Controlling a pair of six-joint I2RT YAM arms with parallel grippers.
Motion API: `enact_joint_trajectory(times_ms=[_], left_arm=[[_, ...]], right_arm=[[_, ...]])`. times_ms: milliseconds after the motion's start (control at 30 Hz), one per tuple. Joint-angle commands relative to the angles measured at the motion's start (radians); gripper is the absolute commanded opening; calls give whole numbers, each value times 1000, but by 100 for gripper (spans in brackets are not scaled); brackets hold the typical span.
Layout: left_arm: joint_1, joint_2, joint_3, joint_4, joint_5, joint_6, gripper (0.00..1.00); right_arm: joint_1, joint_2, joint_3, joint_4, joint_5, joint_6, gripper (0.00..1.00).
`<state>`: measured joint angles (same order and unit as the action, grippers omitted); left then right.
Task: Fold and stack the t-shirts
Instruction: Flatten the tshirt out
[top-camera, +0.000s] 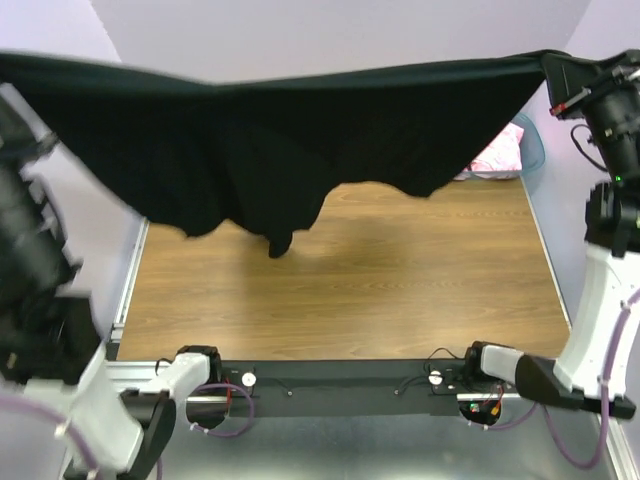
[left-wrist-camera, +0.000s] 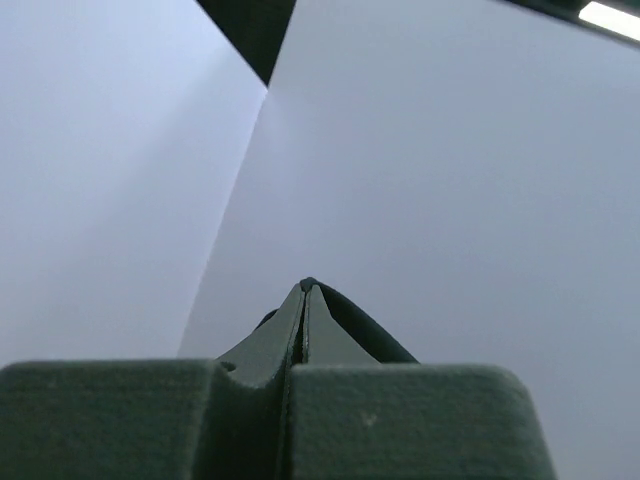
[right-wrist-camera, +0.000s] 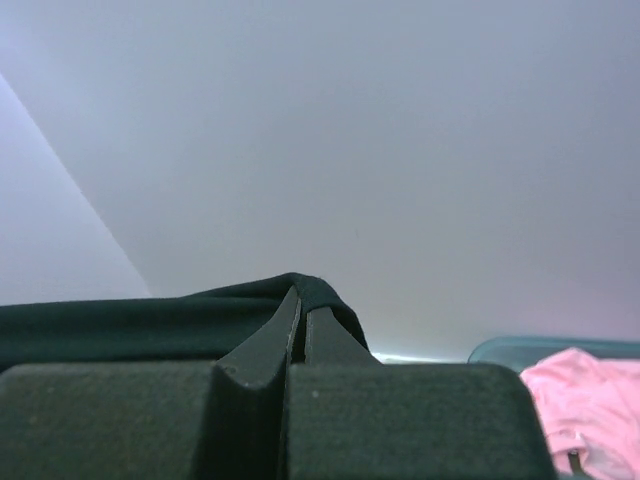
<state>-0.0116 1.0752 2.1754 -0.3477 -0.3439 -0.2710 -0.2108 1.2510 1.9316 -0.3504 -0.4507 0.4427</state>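
The large black t-shirt (top-camera: 290, 140) hangs stretched wide in the air above the table, its lower hem drooping toward the wood. My left gripper (left-wrist-camera: 305, 288) is shut on its left end, high up and out of the top view, past its left edge. A strip of black cloth (left-wrist-camera: 365, 325) runs out of its tips. My right gripper (right-wrist-camera: 305, 292) is shut on the black t-shirt (right-wrist-camera: 150, 325) at its right end, held high at the far right (top-camera: 556, 70). The pink t-shirt (top-camera: 497, 155) lies crumpled in the teal bin (top-camera: 533, 140); the right wrist view also shows this pink t-shirt (right-wrist-camera: 585, 400).
The wooden tabletop (top-camera: 340, 290) lies under the hanging shirt. The teal bin (right-wrist-camera: 500, 350) stands at the back right corner against the wall. Metal rails edge the table, and both arm bases sit on the near rail (top-camera: 340, 385).
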Motion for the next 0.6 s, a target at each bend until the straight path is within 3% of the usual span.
enact_joint_trajectory(times_ms=[0, 133, 300, 567], left_arm=[[-54, -125, 43, 46, -156, 150, 0], [-91, -179, 75, 55, -170, 202, 0], [-126, -159, 61, 67, -162, 242, 0], [-134, -31, -305, 128, -136, 216, 0]], right_arm=[[63, -87, 40, -79, 156, -127, 1], [142, -177, 47, -108, 272, -205, 1], [166, -205, 9, -125, 307, -240, 0], [169, -136, -204, -134, 303, -233, 1]])
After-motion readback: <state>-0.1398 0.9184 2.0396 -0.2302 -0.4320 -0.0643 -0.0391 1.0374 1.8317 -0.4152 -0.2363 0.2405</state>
